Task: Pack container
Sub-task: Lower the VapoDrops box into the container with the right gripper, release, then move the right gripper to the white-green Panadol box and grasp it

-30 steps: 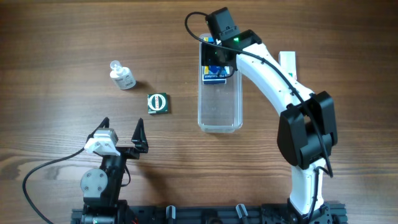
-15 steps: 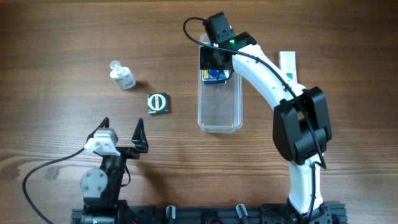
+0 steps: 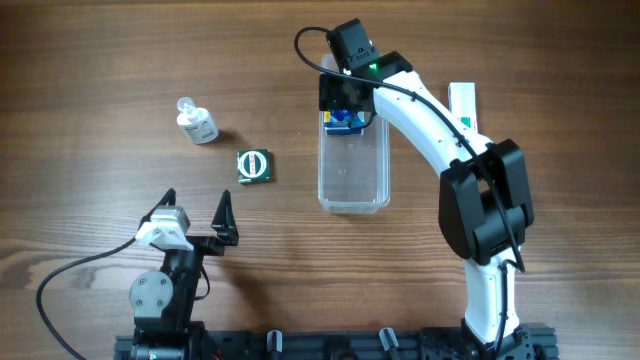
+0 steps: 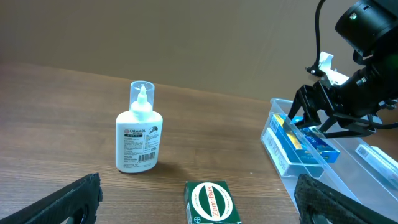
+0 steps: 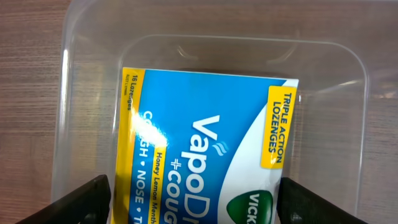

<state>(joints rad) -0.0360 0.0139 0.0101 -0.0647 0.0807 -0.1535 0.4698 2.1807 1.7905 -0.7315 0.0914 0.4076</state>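
Overhead: container (image 3: 353,175) sits mid-bench, long axis running near to far. Right hand (image 3: 345,104) is over its far end, with the blue VapoDrops lozenge box (image 3: 343,122) down inside the walls; left wrist view shows it tilted. Jaws straddle the box wide, can't tell if they're gripping or have let go. So first item is roughly in, release not confirmed.

Not yet packed:
- green Zam-Buk box (image 3: 254,166), left of the container
- calamine bottle (image 3: 198,124), left of the container
- narrow white box (image 3: 462,100), right of it

Left hand (image 3: 195,222) is near-left, fingers spread, empty. My read: early, most of the packing remains.
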